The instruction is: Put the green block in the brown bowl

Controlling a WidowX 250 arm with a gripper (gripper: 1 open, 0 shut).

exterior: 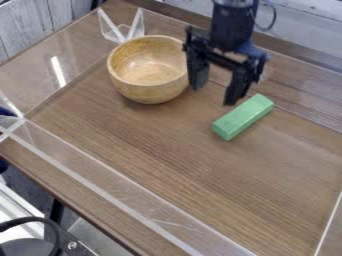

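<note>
The small bright green rectangular bar of matte material, the green block (pixel 243 117), lay flat on the brown wood-grain desk (pixel 160 170), its long axis running diagonally from lower left to upper right. It sat to the right of the round light tan wooden bowl (pixel 150 68), apart from it, with bare desk between the two. The bowl's thick walls and wide mouth showed an empty hollow, so the block had not yet been delivered.

Just above and to the left of the block's upper end hung the black pincer (pixel 221 82), pointing straight down, its two dark fingers spread wide with nothing between them. One finger hung close beside the bowl's right wall, the other just above the block's near end, so the pincer sat between the two objects rather than squarely over the block. That wide spread seemed meant to straddle the bar, and gripping across its narrow width would likely be the steadier hold.

By my judgement the step in hand was the approach; grasp, lift and carry all remained. The pincer probably needed to centre over the block and perhaps turn to match its diagonal lie.

A clear low barrier (pixel 80 190) edged the desk at the front and left.
</note>
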